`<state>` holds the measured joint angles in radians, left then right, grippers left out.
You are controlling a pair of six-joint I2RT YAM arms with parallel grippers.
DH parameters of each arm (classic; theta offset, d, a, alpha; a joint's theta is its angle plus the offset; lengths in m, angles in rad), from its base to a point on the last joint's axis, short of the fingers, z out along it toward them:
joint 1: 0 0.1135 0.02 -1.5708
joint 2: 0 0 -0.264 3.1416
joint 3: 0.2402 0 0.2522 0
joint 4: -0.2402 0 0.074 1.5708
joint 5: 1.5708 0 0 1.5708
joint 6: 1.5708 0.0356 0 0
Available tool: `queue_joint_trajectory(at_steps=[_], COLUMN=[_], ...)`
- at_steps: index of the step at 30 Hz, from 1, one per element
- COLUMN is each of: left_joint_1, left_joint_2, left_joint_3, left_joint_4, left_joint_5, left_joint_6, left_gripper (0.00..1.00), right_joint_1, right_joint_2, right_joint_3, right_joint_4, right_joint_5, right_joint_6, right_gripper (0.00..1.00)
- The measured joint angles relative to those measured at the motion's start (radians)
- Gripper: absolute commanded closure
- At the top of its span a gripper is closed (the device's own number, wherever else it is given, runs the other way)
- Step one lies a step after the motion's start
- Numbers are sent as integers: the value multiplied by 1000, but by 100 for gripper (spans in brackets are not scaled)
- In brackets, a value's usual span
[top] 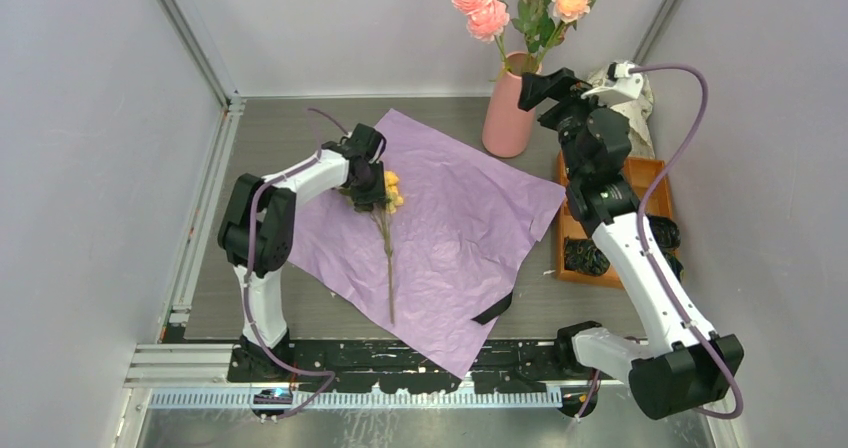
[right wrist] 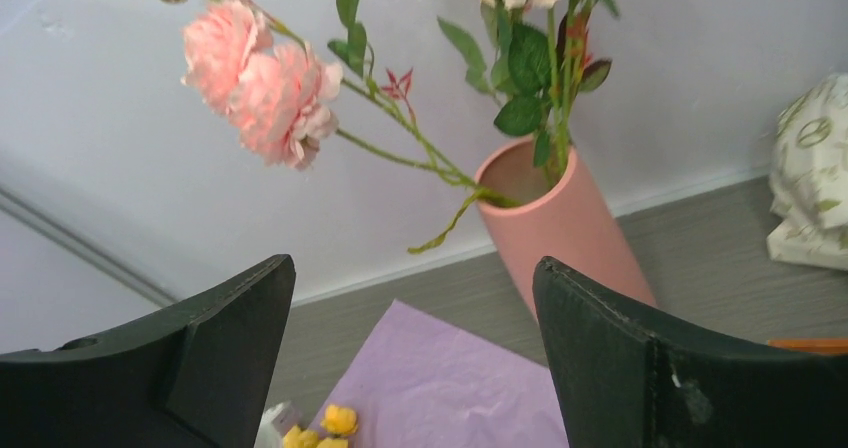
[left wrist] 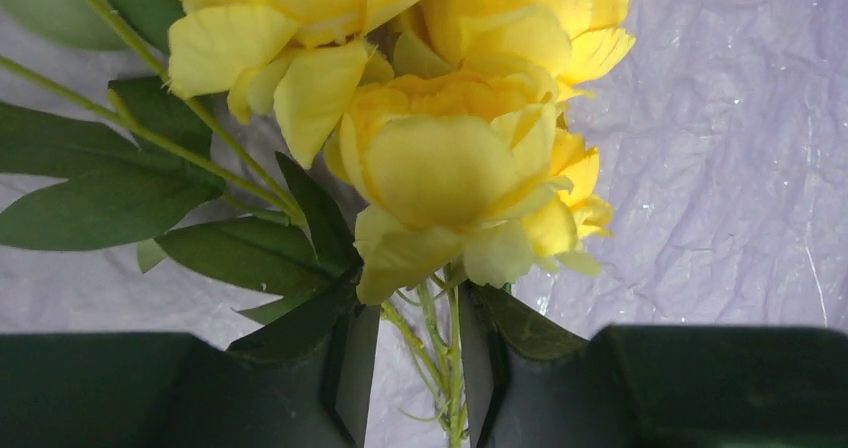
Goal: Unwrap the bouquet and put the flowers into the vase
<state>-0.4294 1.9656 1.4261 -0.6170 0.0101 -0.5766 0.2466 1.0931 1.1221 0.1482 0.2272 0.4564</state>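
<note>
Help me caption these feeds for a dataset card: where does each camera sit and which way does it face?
Top external: above and behind the robot, looking down on the lilac paper; both arms show.
Left wrist: on the left arm, facing down at the yellow flowers, stems between its fingers.
Right wrist: on the right arm, facing the vase and back wall past its open fingers.
Shared: all three show the yellow flowers.

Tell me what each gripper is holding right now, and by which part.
Left gripper is still closing on the yellow flower's stems, just below the blooms. Right gripper is open, empty.
</note>
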Motion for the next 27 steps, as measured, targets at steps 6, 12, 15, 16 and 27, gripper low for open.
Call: queue_joint_trajectory(at_steps=[6,12,15,16,27], left_joint_1=[0,1,1,1,1], left_joint_2=[42,45,22,5,-415], left_joint_3=[10,10,5,2,-19], left_joint_4=[6,13,13,13,11], left_joint_5=[9,28,40,45,142], left_joint_6=[-3,-2,2,5,40], left_gripper=[98,100,100,100,100], right_joint_1=[36,82,113,122,149], right_joint_2=[76,96,107,113,312], right_joint_3=[-6,-7,-10,-11,-26], right_joint_4=[-16,-16,-16,-15,25], right_joint_5=[-47,-69,-87,-97,-324], right_joint_6=[49,68,77,82,257], right_gripper=[7,8,8,8,7])
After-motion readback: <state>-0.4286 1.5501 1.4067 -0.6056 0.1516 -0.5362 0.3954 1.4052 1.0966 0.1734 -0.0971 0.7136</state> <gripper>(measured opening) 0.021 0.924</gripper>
